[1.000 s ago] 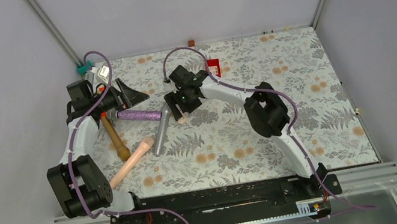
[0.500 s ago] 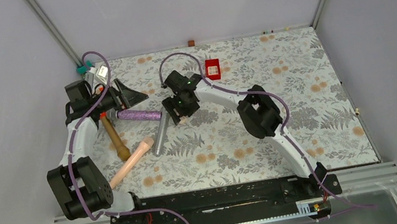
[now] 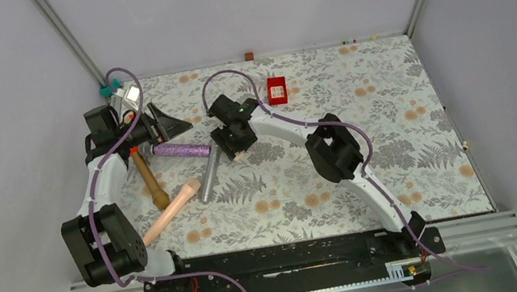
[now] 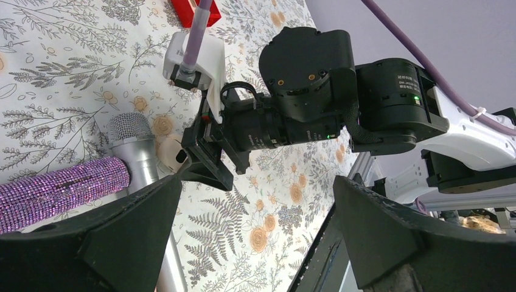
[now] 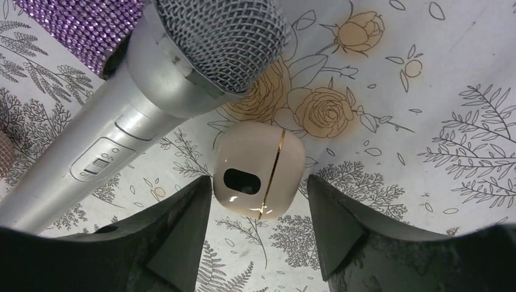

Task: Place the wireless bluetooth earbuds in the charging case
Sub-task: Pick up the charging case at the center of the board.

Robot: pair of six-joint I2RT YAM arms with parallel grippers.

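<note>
The charging case [image 5: 268, 164], a cream, rounded pebble with a gold seam and a dark oval window, lies on the floral table cover [image 5: 426, 121] between the fingers [image 5: 176, 237] of the right gripper [image 5: 258, 182]. They stand hard against its two sides, and I cannot tell whether they are pressing it or only flanking it. Just beyond the fingertips the mesh head of a silver microphone [image 5: 152, 79] nearly meets the case, and a purple glittered handle [image 5: 79, 24] lies past that. The left gripper [image 4: 257, 181] is spread wide and holds nothing, facing the right wrist. A red box [image 3: 277, 90] sits well behind it.
</note>
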